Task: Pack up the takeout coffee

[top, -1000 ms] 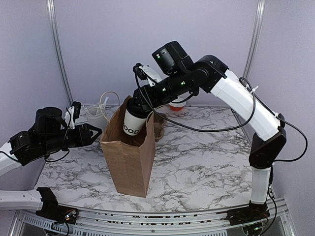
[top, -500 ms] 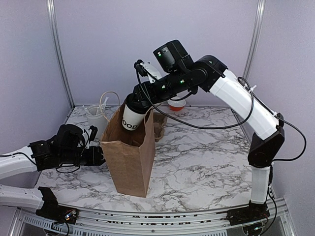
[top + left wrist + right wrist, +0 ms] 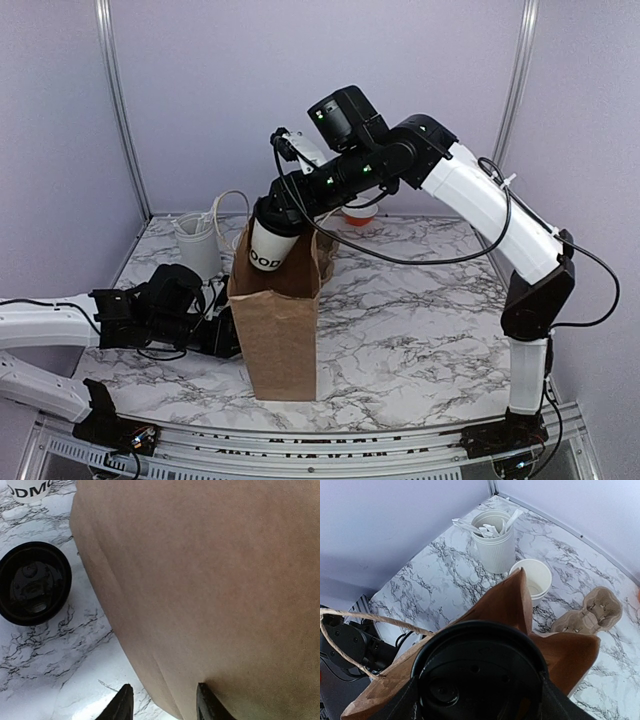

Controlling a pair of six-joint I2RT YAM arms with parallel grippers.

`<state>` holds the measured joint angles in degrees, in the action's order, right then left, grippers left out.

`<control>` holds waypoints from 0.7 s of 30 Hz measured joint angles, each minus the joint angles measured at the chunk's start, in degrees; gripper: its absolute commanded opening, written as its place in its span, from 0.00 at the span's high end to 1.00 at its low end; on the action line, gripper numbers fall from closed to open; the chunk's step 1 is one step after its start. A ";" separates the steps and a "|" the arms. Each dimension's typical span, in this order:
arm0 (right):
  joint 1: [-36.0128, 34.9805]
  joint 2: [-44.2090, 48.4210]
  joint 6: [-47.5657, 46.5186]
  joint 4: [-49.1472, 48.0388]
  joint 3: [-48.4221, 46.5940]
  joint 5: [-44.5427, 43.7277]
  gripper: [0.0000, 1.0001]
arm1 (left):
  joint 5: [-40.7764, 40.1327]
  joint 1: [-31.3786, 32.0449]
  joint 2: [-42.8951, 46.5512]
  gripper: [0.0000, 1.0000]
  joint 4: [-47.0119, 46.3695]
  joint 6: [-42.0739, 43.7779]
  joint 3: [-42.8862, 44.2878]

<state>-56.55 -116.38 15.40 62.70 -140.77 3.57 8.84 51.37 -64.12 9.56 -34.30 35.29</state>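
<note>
The takeout coffee [image 3: 266, 250], a white cup with dark lettering and a black lid [image 3: 480, 670], hangs tilted in the mouth of an upright brown paper bag [image 3: 283, 325]. My right gripper [image 3: 283, 212] is shut on it from above, its fingers [image 3: 395, 702] pressed against the lid's sides. My left gripper [image 3: 226, 338] hovers low over the table at the bag's left side. In the left wrist view the bag [image 3: 210, 580] fills the frame. Its corner fold sits between the open left fingers [image 3: 122, 705]; one touches the paper and the other stands apart.
A ribbed white tumbler with cutlery [image 3: 495, 542] and a stack of open white cups [image 3: 531, 582] stand behind the bag, the brown pulp carrier [image 3: 592, 611] to its right. A round black lid-like thing [image 3: 32, 590] lies left of the bag. The bag's twine handle [image 3: 365, 617] hangs loose.
The left arm has swung down and right to the bag's lower left side, its jaws narrowing. The bag has shifted to the right. The right gripper still holds the cup in the bag's mouth.
</note>
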 measured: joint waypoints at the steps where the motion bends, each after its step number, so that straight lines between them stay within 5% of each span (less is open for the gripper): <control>1: 0.00 0.00 0.00 0.35 0.00 -0.04 0.40 | 0.24 0.33 -0.59 0.56 -0.46 0.07 0.37; 21: -0.11 0.90 -0.20 8.57 3.15 -4.00 0.42 | 0.72 2.58 -6.69 0.56 -5.33 1.31 4.42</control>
<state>-56.66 -115.48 15.20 71.26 -137.62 -0.43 9.56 53.95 -70.81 4.23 -32.99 39.70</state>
